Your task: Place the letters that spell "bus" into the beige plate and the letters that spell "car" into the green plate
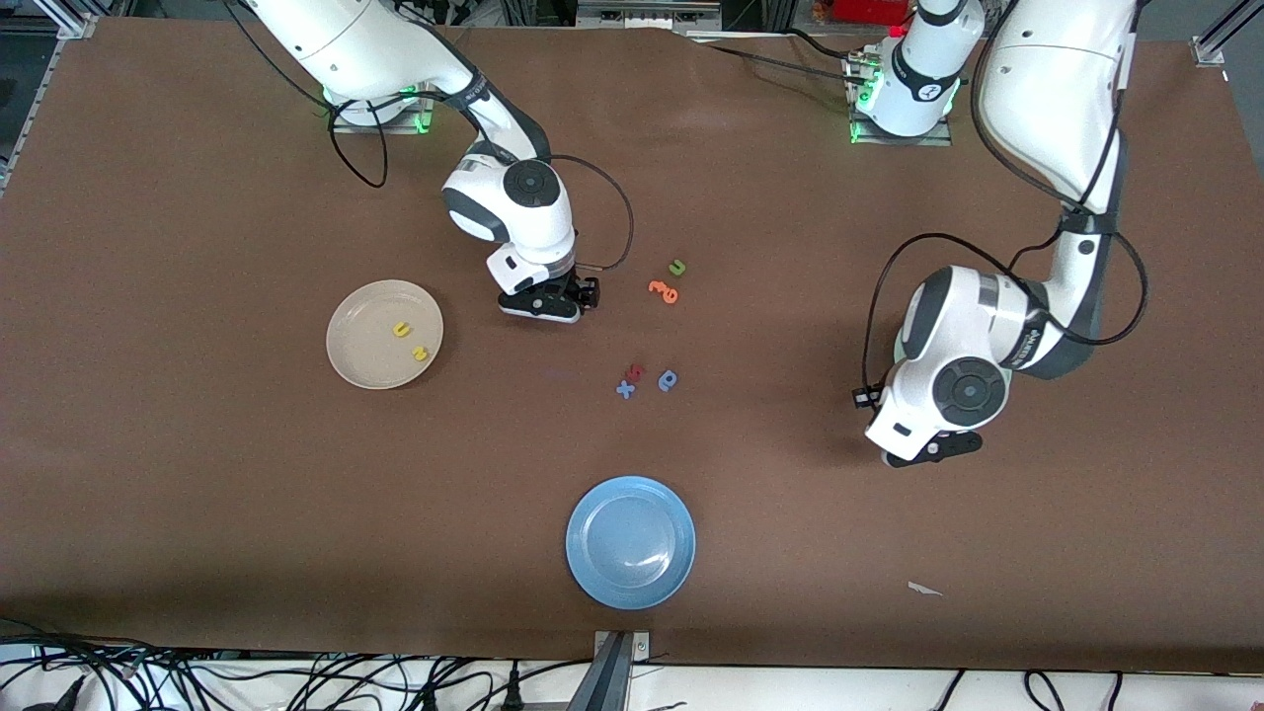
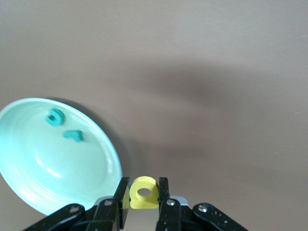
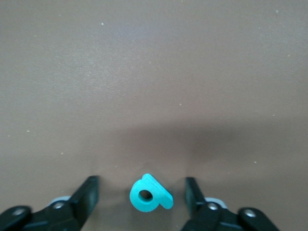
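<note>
Holding the yellow "a" (image 2: 143, 192) clamped between the left jaws, above bare worktop (image 1: 197, 494) just beside the rim of the green plate (image 2: 29, 159), not yet over its hollow. Carrying the teal "c" (image 2: 54, 117) and the teal "r" (image 2: 73, 135) in that plate already, seen only from the left wrist and hidden under the left arm in the front view. Straddling the teal "b" (image 3: 149, 195) with the right jaws, spread wide and touching nothing, low over the worktop near the beige plate (image 1: 355, 360), toward the right arm's end. Carrying the yellow "u" (image 1: 401, 329) and the yellow "s" (image 1: 421, 352) in the beige plate already. By this reckoning, two letters short of done. Could fail on the left by letting go too early, dropping the "a" onto the worktop or onto the rim and bouncing it off. Could fail on the right by closing off-centre on the slanted "b", pinching only its stem and flicking so light a foam piece out sideways, or by pressing too low and scraping the worktop. Best leaving alone the green "u" (image 1: 677, 267), the orange letters (image 1: 664, 291), the blue "x" (image 1: 625, 389), the blue rounded letter (image 1: 669, 380) and the blue plate (image 1: 592, 583).
</note>
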`<state>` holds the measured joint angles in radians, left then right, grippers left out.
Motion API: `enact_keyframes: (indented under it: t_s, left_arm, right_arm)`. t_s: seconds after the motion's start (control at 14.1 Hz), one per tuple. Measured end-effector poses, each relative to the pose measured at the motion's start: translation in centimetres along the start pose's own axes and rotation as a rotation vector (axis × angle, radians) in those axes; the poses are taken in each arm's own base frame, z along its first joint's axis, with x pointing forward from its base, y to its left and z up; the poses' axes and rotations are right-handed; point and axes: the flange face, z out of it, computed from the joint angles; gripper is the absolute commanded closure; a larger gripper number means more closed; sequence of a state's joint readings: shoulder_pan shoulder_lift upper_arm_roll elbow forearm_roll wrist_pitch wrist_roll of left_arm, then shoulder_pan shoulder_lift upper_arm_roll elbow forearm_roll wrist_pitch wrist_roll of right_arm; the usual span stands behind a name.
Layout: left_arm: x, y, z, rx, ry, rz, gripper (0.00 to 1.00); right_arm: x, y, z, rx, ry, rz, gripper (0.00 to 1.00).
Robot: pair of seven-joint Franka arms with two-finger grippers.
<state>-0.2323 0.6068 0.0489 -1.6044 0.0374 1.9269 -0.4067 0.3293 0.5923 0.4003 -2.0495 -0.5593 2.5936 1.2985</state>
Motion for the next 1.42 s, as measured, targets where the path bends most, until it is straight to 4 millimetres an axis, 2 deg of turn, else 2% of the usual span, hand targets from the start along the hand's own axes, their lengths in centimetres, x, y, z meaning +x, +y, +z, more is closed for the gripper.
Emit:
enact_keyframes:
  t_s: [0.28, 0.35, 0.43, 0.5, 0.64, 0.71, 0.78, 0.92, 1.14, 1.21, 1.42]
  left_arm:
    - [-1.3, -7.8, 3.3, -0.053, 0.05, 0.084, 0.85]
    - [-1.7, -9.2, 4.1, -0.061, 0.061, 0.102, 0.81]
    - [-2.2, -10.5, 5.0, -0.069, 0.073, 0.118, 0.37]
    - [-2.7, -11.5, 6.0, -0.074, 0.082, 0.136, 0.0]
    - [-3.3, -12.5, 7.4, -0.075, 0.077, 0.188, 0.0]
    - [-3.3, -12.7, 7.4, -0.075, 0.075, 0.204, 0.0]
    - [-3.2, -12.8, 6.9, -0.075, 0.076, 0.21, 0.0]
    - [-2.6, -12.9, 4.3, -0.073, 0.065, 0.212, 0.0]
    - [-1.4, -12.7, -1.1, -0.075, 0.084, 0.217, 0.0]
    - [-1.1, -12.6, -2.4, -0.076, 0.098, 0.22, 0.0]
    - [-0.9, -12.7, -3.8, -0.076, 0.096, 0.218, 0.0]
  right_arm:
    - [0.0, 0.0, -0.2, 0.001, 0.004, -0.004, 0.45]
    - [0.0, -0.1, -0.2, 0.001, 0.008, -0.01, 0.47]
    - [-0.1, -0.1, -0.2, -0.001, 0.012, -0.017, 0.53]
    - [-0.1, -0.1, -0.2, -0.001, 0.015, -0.023, 0.61]
    - [-0.2, -0.1, -0.3, -0.003, 0.021, -0.034, 0.81]
    - [-0.3, -0.1, -0.2, -0.005, 0.022, -0.038, 0.92]
    - [-0.3, -0.1, -0.3, -0.006, 0.024, -0.041, 0.98]
    - [-0.3, -0.1, -0.3, -0.006, 0.025, -0.043, 1.0]
    - [-0.3, -0.1, -0.3, -0.006, 0.026, -0.044, 1.0]
    - [-0.2, 0.0, -0.3, -0.007, 0.027, -0.045, 1.0]
    - [0.8, 0.8, -0.4, -0.02, 0.036, -0.046, 1.0]
